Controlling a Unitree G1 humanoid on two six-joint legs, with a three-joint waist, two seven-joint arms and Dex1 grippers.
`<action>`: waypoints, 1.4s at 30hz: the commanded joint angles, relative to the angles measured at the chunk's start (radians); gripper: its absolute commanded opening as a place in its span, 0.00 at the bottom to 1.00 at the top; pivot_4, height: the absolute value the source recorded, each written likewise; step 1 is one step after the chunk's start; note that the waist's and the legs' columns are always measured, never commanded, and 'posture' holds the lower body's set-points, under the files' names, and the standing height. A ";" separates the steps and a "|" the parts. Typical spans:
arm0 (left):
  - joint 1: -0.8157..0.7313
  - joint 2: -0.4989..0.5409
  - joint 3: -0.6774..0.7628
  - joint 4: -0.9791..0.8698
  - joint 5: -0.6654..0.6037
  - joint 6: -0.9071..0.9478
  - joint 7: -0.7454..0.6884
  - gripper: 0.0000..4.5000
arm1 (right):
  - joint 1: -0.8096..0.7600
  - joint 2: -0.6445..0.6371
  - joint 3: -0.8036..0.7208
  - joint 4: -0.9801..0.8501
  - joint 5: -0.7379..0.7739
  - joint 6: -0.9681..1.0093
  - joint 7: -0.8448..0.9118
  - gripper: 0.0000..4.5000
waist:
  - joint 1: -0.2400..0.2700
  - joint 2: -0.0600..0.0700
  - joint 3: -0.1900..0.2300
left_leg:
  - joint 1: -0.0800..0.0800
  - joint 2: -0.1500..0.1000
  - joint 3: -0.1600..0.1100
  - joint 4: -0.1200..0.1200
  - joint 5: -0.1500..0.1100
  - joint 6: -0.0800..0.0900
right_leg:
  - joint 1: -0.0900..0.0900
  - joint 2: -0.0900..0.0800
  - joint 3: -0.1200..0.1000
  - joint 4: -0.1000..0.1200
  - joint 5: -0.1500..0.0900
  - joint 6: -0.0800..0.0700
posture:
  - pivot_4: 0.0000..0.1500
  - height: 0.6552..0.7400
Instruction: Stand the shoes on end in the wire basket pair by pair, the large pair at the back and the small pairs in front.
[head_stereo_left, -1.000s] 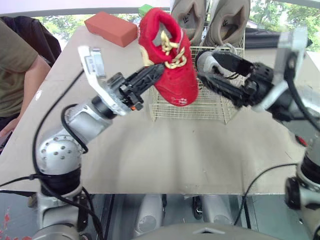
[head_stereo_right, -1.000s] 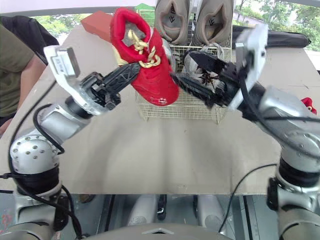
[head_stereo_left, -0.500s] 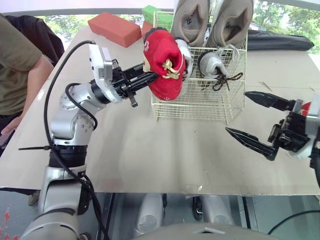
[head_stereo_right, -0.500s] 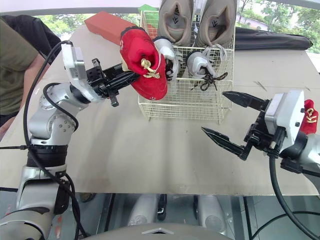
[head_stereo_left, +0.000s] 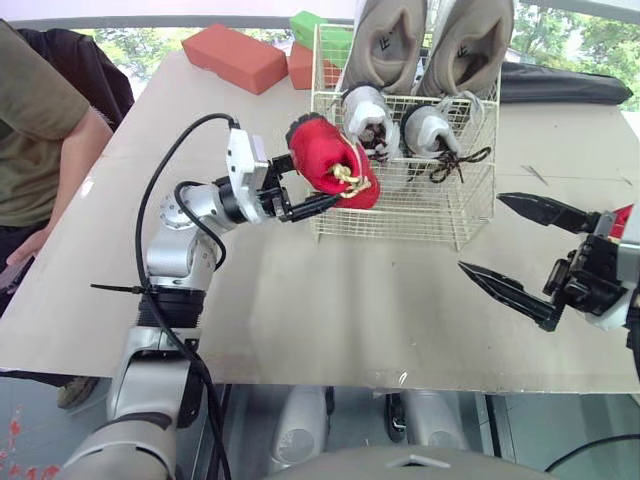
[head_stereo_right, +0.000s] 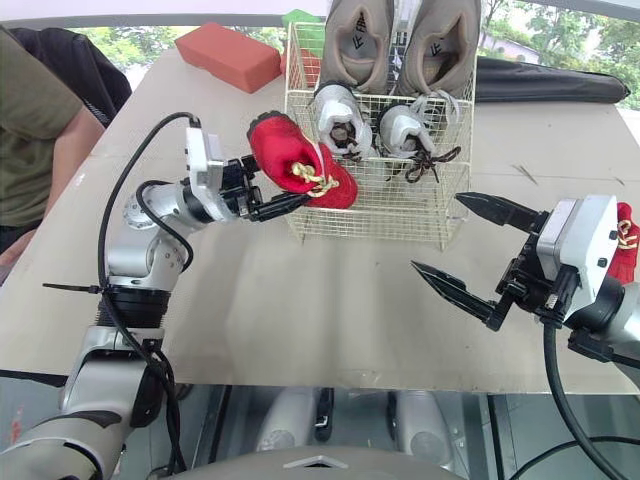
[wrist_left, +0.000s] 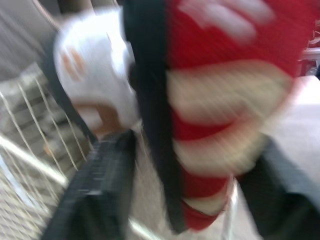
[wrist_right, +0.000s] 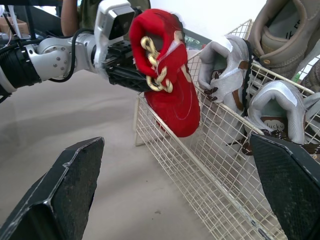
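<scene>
One red shoe (head_stereo_left: 335, 165), pinched in the left jaws, slants toe-down toward 4 o'clock at the 8 o'clock corner of the wire basket (head_stereo_left: 400, 215); right jaws gape, farther off.

Place: a daylit robot test room or lab.
Work surface: one wide, plain tan table (head_stereo_left: 330, 300) across the middle of the frame.
Windows: trees (head_stereo_left: 585, 40) behind glass along the upper edge.
Onlooker: a person (head_stereo_left: 40, 100) sitting at the left edge.
Props: a red block (head_stereo_left: 235, 57) and a green block (head_stereo_left: 318, 25), upper centre.
</scene>
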 joint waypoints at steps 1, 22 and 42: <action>0.047 0.057 0.056 -0.089 -0.057 0.103 0.004 1.00 | 0.026 -0.009 -0.026 0.003 -0.004 -0.020 -0.006 1.00 | -0.002 0.000 0.000 | 0.001 0.000 -0.001 0.000 0.000 0.000 | 0.000 0.000 0.000 0.000 0.000 0.000 | 1.00 1.00; 0.076 0.197 0.219 -0.412 -0.478 0.618 0.055 1.00 | 0.174 0.038 -0.111 0.096 -0.193 0.009 -0.135 1.00 | -0.008 0.000 0.000 | 0.000 0.002 -0.002 0.000 0.000 0.000 | 0.000 0.001 0.001 0.000 0.000 0.000 | 1.00 1.00; 0.002 0.068 -0.076 -0.741 -0.538 0.756 0.309 1.00 | -0.265 -0.419 0.140 1.182 -0.462 0.320 0.002 1.00 | -0.022 0.004 -0.001 | 0.002 -0.001 0.005 0.000 -0.001 0.002 | 0.001 0.004 0.009 -0.001 0.001 0.001 | 1.00 1.00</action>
